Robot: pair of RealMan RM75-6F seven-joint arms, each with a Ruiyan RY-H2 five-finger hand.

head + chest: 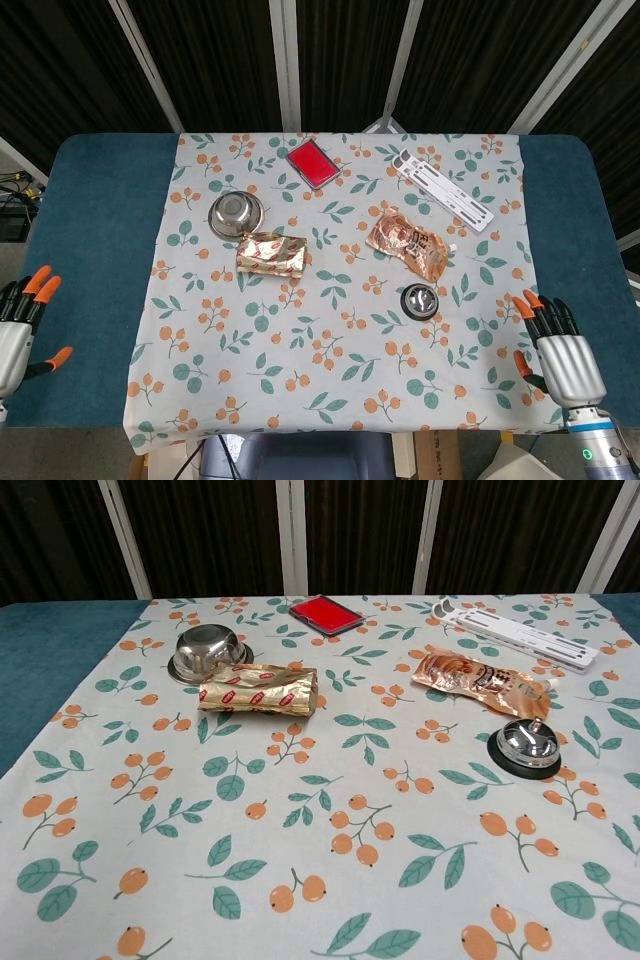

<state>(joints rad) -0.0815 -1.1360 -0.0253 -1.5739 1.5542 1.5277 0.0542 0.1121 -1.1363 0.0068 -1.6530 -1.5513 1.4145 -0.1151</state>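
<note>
The right hand [563, 352] lies empty, fingers spread, near the call bell [419, 299]; the left hand [22, 328] — cut off at the frame edge — is likewise empty and spread; the chest view shows neither.

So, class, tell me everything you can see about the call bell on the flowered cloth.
The call bell is a small shiny metal dome on a round black base, with a little push button on top. It stands upright on the flowered cloth, on the robot's right side. Nothing touches it except the cloth. The orange pouch lies just beyond it, apart from it. In the head view the right hand is the nearer hand, hanging near the table's front right edge with fingers spread, well clear of the bell.
</note>
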